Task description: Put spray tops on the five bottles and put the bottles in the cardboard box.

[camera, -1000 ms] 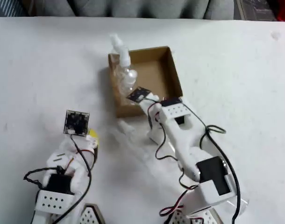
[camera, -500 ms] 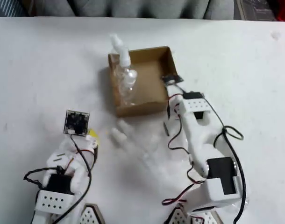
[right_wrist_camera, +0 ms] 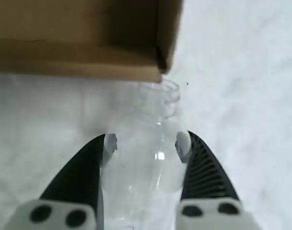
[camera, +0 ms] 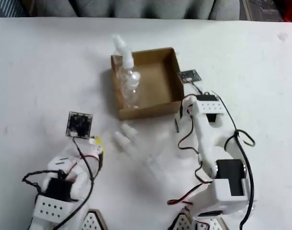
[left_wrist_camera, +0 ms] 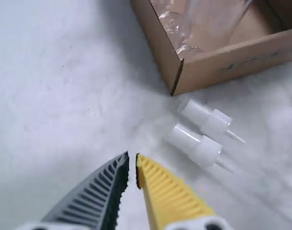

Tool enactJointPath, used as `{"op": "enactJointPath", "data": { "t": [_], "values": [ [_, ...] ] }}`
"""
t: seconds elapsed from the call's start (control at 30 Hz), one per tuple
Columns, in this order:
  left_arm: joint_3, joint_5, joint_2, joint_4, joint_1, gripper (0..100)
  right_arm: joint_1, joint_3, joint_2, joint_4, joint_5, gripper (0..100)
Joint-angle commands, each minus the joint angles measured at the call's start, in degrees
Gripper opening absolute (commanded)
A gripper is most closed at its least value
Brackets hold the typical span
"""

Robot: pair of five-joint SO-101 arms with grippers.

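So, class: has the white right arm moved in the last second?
Yes. The white right arm swung rightward, from over the brown cardboard box's front wall to beside its right wall.

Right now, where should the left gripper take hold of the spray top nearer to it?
Probably across the round white cap of the nearer spray top, from above: it lies on its side and its tube looks too thin to pinch. The left gripper, now shut, must slip one finger beside the second spray top.
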Motion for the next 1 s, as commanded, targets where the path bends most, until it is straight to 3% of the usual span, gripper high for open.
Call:
{"op": "enactJointPath", "data": {
  "t": [0.0,0.17,0.37,0.57,0.83,0.97],
  "values": [
    [-8.6,0.7,4.6,1.0,2.2,2,0.2,-0.7,-0.2,-1.2,-0.1,1.6],
    [-20.5,1.2,21.6,2.2,3.9,2,0.2,-0.6,-0.1,-2.2,-0.1,1.6],
    [-31.5,9.5,38.4,5.4,6.4,2,0.2,-0.4,0.0,-3.4,0.0,1.6],
    [-35.0,19.3,45.9,5.0,6.4,2,0.4,-0.4,0.0,-3.4,0.0,1.6],
    [-37.8,20.0,54.8,3.3,6.3,2,0.3,-0.3,0.0,-3.4,0.1,1.5],
    [-41.3,23.6,59.1,3.3,6.3,2,0.3,-0.3,0.0,-3.2,0.1,1.5]
  ]
}}
